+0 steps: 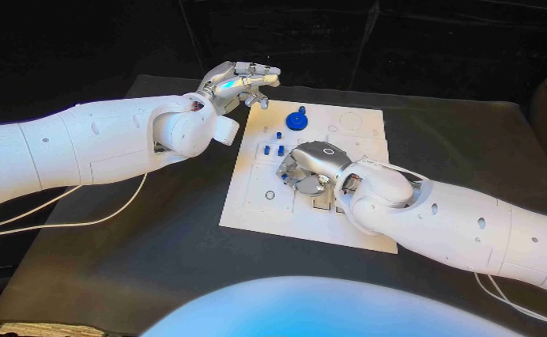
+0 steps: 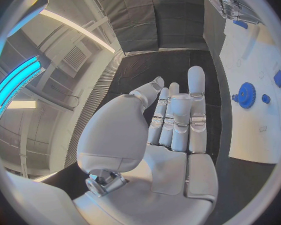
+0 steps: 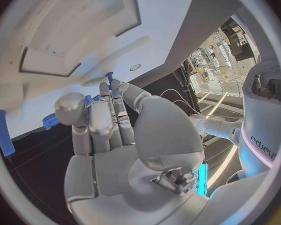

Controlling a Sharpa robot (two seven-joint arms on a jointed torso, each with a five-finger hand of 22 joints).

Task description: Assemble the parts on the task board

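The white task board lies in the middle of the black table. A blue gear stands on its far part, and small blue parts stand just nearer. My right hand is bent down over the board's middle. Its thumb and fingers pinch a small blue part that sticks out past the fingertips. My left hand hangs raised beyond the board's far left corner, fingers partly curled, with nothing in it. The left wrist view shows the gear and my right hand.
Round and square recesses mark the board's far right part. Bare black table surrounds the board. A white cable trails below my left arm on the left side.
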